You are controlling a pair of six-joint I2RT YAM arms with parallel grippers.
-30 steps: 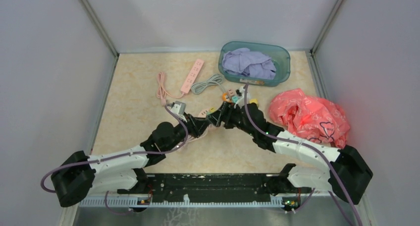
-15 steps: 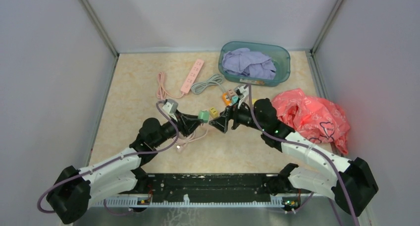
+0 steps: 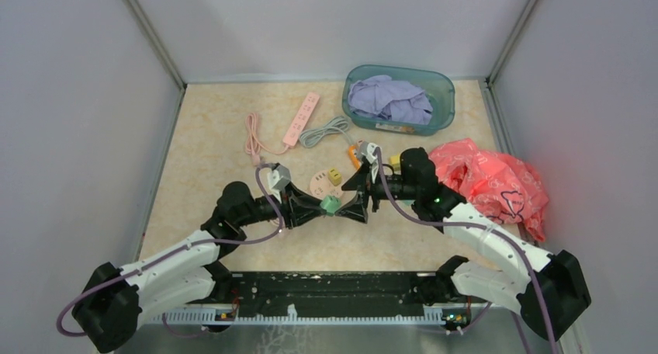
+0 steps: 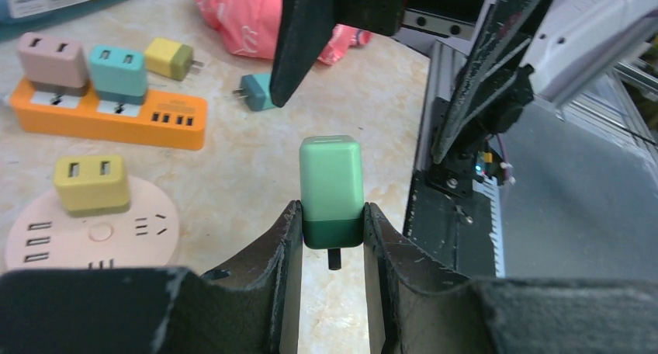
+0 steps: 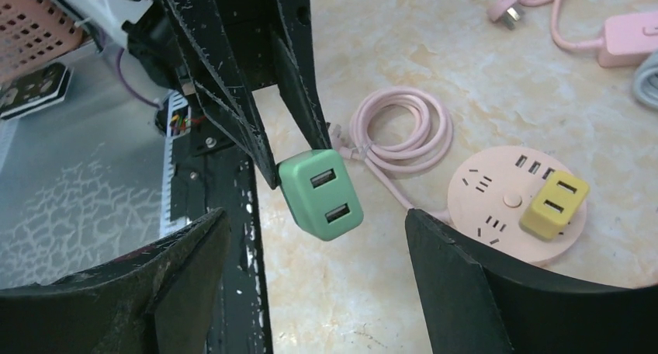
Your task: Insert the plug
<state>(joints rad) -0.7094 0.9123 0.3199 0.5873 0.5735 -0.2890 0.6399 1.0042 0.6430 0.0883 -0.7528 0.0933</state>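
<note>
The left claw [image 4: 332, 216] pinches a mint-green plastic cube plug [image 4: 331, 175], long axis pointing into the empty, wide-open right claw [image 5: 314, 218] directly opposite.

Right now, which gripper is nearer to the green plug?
Left. The left gripper is shut on the green plug, holding its base between the fingers. The right gripper faces it from the other side, open and not gripping it.

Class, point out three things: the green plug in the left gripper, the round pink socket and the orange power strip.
green plug [image 4: 331, 175], left wrist view, pale upper body.
round pink socket [image 5: 483, 214], right wrist view, bare top face.
orange power strip [image 4: 93, 121], left wrist view, front side.
</note>
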